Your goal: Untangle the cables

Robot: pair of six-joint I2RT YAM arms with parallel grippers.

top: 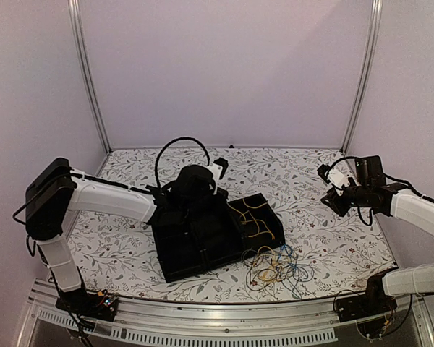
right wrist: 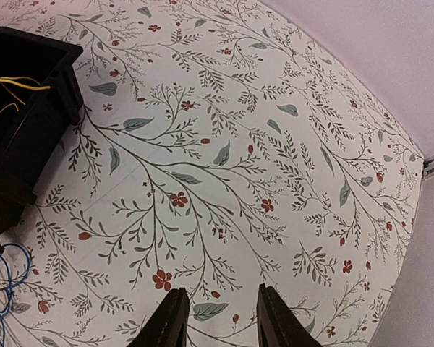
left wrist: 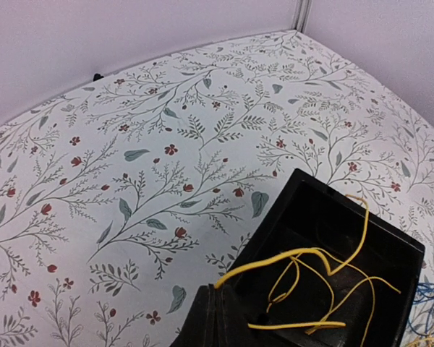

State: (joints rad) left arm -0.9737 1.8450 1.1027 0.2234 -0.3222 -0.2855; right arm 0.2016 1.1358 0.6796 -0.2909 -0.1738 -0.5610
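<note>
A yellow cable (left wrist: 304, 253) loops over a compartment of the black box (left wrist: 390, 246), and one end runs into the tips of my left gripper (left wrist: 215, 290), which is shut on it above the box's far edge. A tangle of blue, yellow and black cables (top: 278, 267) lies on the table in front of the box's right end. In the right wrist view the blue cables (right wrist: 0, 278) show at the left edge. My right gripper (right wrist: 220, 318) hovers open over bare tablecloth well to the right of the box, with nothing between its fingers.
The black compartment box (top: 202, 235) sits mid-table on the floral cloth (top: 325, 238). A thick black hose (top: 181, 144) arcs above the left wrist. Lilac walls and metal posts (top: 362, 79) close the back and sides.
</note>
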